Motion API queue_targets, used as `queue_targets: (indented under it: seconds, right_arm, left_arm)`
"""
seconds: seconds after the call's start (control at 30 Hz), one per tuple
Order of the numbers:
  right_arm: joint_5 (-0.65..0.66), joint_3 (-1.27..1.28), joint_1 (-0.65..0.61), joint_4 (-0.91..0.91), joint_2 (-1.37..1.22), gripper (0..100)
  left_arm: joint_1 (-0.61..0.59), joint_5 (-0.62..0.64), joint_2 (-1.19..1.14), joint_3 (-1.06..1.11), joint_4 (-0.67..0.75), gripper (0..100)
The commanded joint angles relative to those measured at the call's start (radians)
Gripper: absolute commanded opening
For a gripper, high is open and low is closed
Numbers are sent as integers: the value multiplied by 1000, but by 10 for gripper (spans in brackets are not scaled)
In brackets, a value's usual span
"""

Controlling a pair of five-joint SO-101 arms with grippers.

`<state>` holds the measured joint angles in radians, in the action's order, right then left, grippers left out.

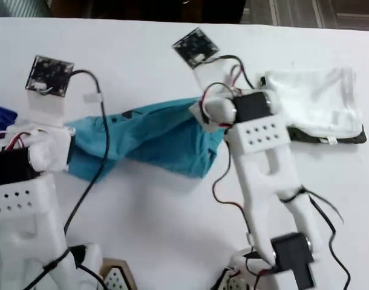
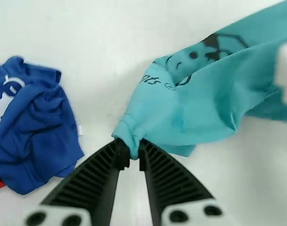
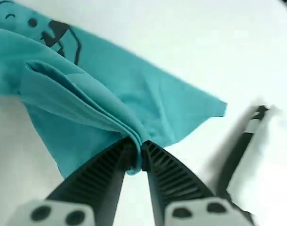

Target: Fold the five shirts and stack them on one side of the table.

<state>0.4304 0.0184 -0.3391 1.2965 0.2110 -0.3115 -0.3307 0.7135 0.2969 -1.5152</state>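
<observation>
The white worktop (image 1: 142, 229) carries everything. The teal shirt (image 1: 154, 136) is the biggest item on it, stretched across the middle between the two arms and bunched lengthwise (a dark print shows on its upper face). Whether its middle rests on the worktop or hangs just above it I cannot tell. At the far right lies a folded white shirt (image 1: 314, 99) on top of a dark shirt (image 1: 329, 138), whose edge sticks out along the near and right sides. A crumpled blue shirt (image 2: 30, 127) sits at the left edge of the worktop, apart from the teal one. The left gripper (image 2: 131, 155) pinches one gathered end of the teal shirt, its black fingers (image 2: 94, 176) drawn nearly together on the cloth. The right gripper (image 3: 136, 157) clamps the opposite end, its fingers (image 3: 99, 176) narrow around several folded layers, the fabric fanning away from the tips.
</observation>
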Motion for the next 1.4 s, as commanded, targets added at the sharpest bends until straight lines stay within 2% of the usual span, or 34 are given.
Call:
queue_targets:
  seconds: [0.0,0.4,0.77,1.03,1.23,1.37]
  right_arm:
    - [15,-46,53,-28,128,19]
    - [17,-25,93,-21,397,19]
    - [17,-29,188,-31,677,19]
    - [17,-29,240,-64,816,19]
    - [15,-80,240,-59,820,19]
    - [14,-172,240,-53,820,19]
  left_arm:
    - [80,18,2,-179,-84,28]
    - [94,20,8,-361,-152,28]
    - [89,60,8,-604,-262,28]
    - [89,61,14,-616,-264,28]
    - [87,55,147,-607,-264,28]
    - [20,55,227,-607,-264,28]
